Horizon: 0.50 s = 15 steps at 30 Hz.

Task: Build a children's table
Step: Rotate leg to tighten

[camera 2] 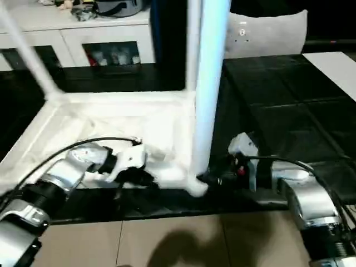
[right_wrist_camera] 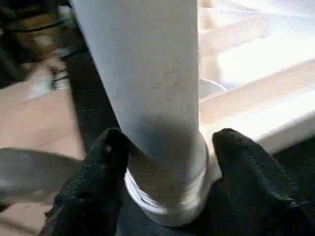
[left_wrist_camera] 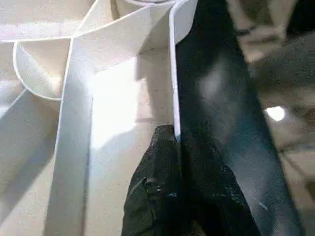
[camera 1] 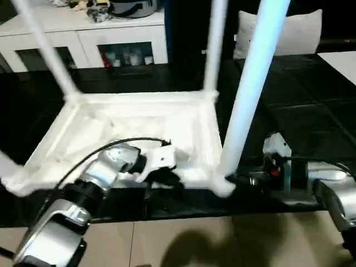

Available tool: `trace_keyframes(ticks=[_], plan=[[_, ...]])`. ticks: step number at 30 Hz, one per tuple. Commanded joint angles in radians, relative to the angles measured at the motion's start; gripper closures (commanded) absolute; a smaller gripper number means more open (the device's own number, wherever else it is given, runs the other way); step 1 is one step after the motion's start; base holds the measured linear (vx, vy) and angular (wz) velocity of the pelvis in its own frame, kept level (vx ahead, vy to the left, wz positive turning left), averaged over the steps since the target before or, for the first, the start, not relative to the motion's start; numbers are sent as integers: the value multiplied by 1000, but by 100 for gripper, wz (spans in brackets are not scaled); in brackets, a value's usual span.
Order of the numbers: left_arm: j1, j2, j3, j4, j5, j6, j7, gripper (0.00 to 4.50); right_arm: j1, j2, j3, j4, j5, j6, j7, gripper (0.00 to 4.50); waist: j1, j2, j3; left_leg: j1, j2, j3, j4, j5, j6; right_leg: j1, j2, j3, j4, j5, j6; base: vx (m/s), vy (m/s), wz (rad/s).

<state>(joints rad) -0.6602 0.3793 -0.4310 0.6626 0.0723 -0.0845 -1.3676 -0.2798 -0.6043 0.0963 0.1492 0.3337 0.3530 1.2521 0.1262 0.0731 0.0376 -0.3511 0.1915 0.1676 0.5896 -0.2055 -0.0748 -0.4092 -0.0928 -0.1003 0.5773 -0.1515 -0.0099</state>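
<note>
Upside-down children's table (camera 1: 128, 125), legs (camera 1: 253, 83) upright

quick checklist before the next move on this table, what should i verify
1. Table top lies upside down on the dark surface: ok.
2. Left gripper shut on the top's near rim, fingers pinching the thin wall: ok.
3. Right gripper around the base of the near-right leg, one finger on each side: ok. Whether the fingers press on it: cannot tell.
4. Near-right leg fully seated in its corner socket: cannot tell; threads show at its base in the right wrist view.
5. Two far legs standing in their corners: ok.
6. Near-left corner fitted with a leg: ok.
</note>
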Motion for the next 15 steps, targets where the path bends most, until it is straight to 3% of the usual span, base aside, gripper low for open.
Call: trace_keyframes(ticks=[1,10,15], plan=[[2,5,-52,-9,26,-21,-48,450,-10,-13,14,-31,22,13,33,197,1,-26,-60,-7,36,-2,-64,-150,100,61,-59,45,-66,-342,-179,0,0,0],[-5,-1,-53,1,30,-48,-67,450,-17,6,44,-22,48,32,92,254,14,-24,-63,-6,34,-3,-63,-132,84,61,-59,45,-64,-339,-167,0,0,0],[-6,-19,-30,7,8,-19,-44,450,-2,15,28,-41,77,59,82,255,15,-23,-63,-5,34,-2,-63,-138,83,61,-58,45,-65,-335,-172,0,0,0]])
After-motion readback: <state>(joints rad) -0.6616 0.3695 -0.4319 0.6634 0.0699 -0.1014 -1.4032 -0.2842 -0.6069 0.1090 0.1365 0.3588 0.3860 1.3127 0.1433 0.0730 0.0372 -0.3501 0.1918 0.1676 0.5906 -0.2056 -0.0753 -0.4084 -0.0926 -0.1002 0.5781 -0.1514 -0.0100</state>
